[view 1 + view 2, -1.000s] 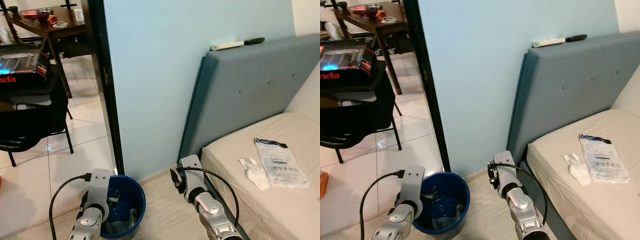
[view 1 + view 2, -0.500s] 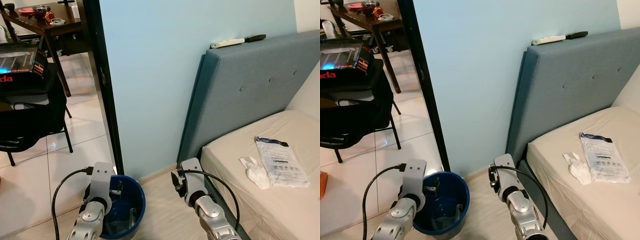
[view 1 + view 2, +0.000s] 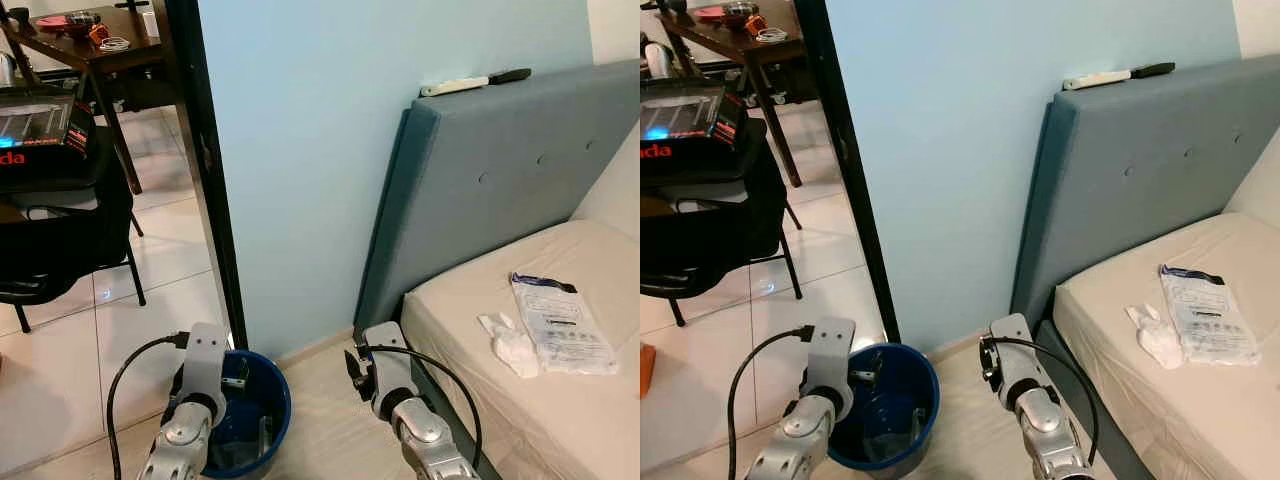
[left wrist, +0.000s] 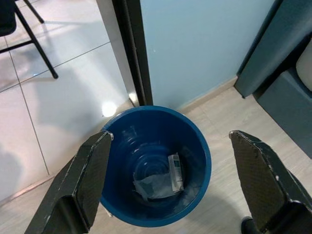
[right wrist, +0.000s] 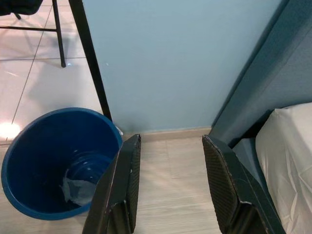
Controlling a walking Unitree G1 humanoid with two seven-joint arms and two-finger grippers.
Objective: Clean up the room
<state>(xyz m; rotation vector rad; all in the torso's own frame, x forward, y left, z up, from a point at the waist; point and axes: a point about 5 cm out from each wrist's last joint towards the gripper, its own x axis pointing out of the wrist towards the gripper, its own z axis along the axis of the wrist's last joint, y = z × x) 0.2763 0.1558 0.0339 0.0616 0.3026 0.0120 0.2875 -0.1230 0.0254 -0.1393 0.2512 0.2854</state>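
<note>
A blue bin (image 3: 883, 408) stands on the floor by the black door frame, with crumpled wrappers (image 4: 158, 181) at its bottom. My left gripper (image 4: 180, 183) hangs open above the bin. My right gripper (image 5: 170, 187) is open with nothing between its fingers (image 5: 119, 187), held over bare floor between the bin (image 5: 58, 161) and the bed. On the beige mattress (image 3: 560, 400) lie a crumpled white tissue (image 3: 510, 345) and a flat white printed packet (image 3: 560, 322).
A grey padded headboard (image 3: 500, 180) leans on the pale blue wall with a white stick and black remote (image 3: 475, 84) on top. Through the doorway stand a black chair with a bag (image 3: 55, 220) and a dark wooden table (image 3: 90, 45) on white tiles.
The view has shifted slightly. My left arm has risen a little and my right arm has sunk slightly; the left gripper stays over the bin. The things on the bed have not moved.
</note>
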